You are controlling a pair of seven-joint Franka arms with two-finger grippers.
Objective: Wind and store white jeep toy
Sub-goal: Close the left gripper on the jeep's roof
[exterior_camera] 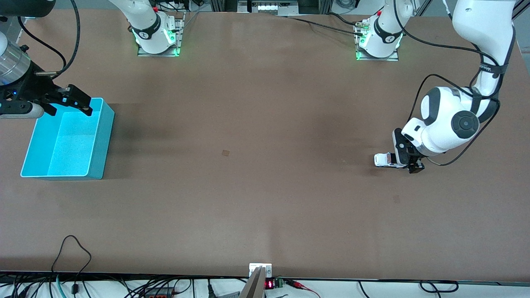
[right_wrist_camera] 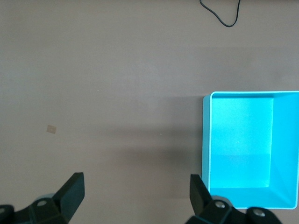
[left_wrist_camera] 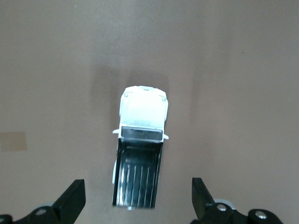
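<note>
Starting at the right arm's end of the table: the cyan bin [exterior_camera: 66, 138] sits open-topped and empty. I have the right gripper [exterior_camera: 71, 101] hanging over the bin's rim that lies farther from the front camera, fingers spread apart and holding nothing. This arm waits. I judge it parked there so it is on hand for the storing step without crowding the middle of the table.

Mid-table I see only a small tan mark [exterior_camera: 225, 153] on the brown table [exterior_camera: 265, 207].

At the left arm's end: the white jeep toy [exterior_camera: 387, 160] stands on its wheels on the table, well apart from the bin. The left gripper [exterior_camera: 409, 156] is low over the jeep's rear end, fingers apart. I judge this a pre-grasp straddle: one finger on each flank, so that closing pinches the body sideways and leaves the wheels free for winding. No contact that I can confirm.

View comparison:
- Front view shows the layout, but the left arm's wrist hides most of the jeep's rear.
- Left wrist view shows the white jeep toy [left_wrist_camera: 140, 149] lengthwise between the fingertips [left_wrist_camera: 72, 198], black ribbed roof towards the camera, white bonnet pointing away, with clear gaps on both sides.
- Right wrist view shows the cyan bin [right_wrist_camera: 250, 149] interior bare and the right gripper [right_wrist_camera: 135, 191] over bare table beside it.
</note>
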